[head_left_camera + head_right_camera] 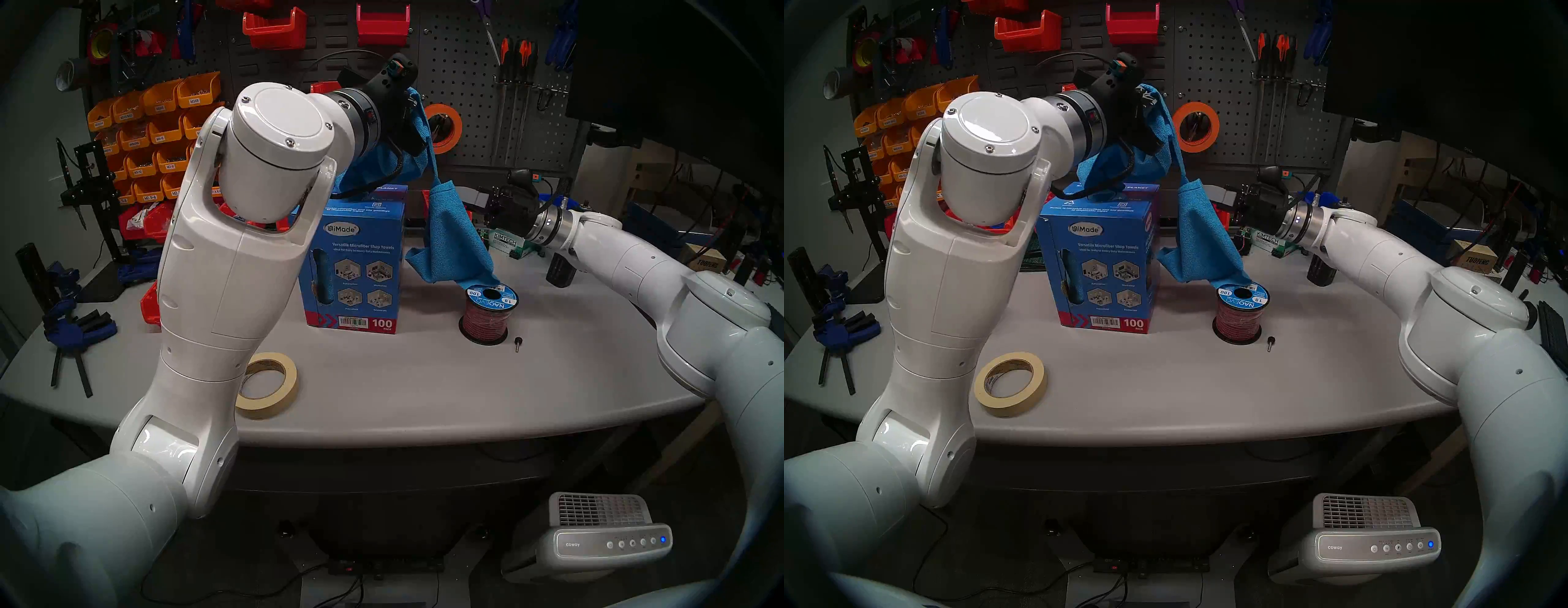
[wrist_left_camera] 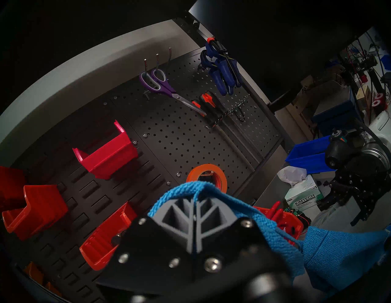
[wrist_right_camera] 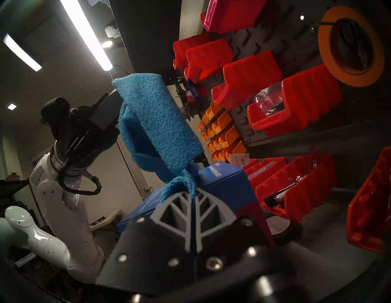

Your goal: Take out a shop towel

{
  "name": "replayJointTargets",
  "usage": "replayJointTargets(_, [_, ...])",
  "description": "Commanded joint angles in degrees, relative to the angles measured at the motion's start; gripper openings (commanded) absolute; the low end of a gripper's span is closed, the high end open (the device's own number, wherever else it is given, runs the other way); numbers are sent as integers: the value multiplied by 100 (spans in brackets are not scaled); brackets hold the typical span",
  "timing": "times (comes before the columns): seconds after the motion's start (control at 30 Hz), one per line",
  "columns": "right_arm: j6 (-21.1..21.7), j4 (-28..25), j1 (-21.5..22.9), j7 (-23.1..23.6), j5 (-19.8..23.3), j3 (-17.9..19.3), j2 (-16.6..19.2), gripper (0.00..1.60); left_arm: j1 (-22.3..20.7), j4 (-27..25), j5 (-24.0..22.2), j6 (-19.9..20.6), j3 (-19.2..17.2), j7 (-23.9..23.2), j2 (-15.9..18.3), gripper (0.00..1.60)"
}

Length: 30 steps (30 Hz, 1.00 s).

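The bright blue shop towel [image 1: 452, 242] hangs in the air to the right of the upright blue carton [image 1: 356, 263]. Its top end is pinched in my left gripper [image 1: 410, 98], which is shut on it high above the carton. One fold trails back to the carton's top [image 1: 369, 170]; the lowest corner touches the wire spool. My right gripper [image 1: 479, 218] reaches in from the right at mid height. In the right wrist view its fingertips [image 3: 191, 190] are shut on a strand of the towel [image 3: 156, 127]. The left wrist view shows towel [image 2: 330, 254] draped over the shut left gripper [image 2: 195, 203].
A red wire spool [image 1: 488, 314] and a small black knob [image 1: 517, 343] sit right of the carton. A masking tape roll [image 1: 267, 384] lies near the table's front. The Kimtech carton [image 1: 507, 244] is at the back right. Blue clamps [image 1: 72, 327] lie far left. The pegboard holds bins and tools.
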Motion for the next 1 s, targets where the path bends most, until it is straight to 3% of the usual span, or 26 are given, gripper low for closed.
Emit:
replayJointTargets(0.0, [-86,111,-301,-2,119,86,190,0,-255,-39,8,-106,-66,61,-81,0])
replayJointTargets(0.33, [-99,292,-409,-2,205,189,240,0,-257,51,45,-163,-72,103,-119,0])
replayJointTargets(0.63, [-127,301,-206,-2,205,269,167,0,-246,54,75,-190,-106,138,-122,0])
replayJointTargets(0.93, [-234,82,309,-2,241,574,129,0,9,-54,125,-119,-488,248,64,0])
replayJointTargets(0.97, [-286,-1,191,-2,273,748,146,0,59,-67,137,-112,-542,265,99,0])
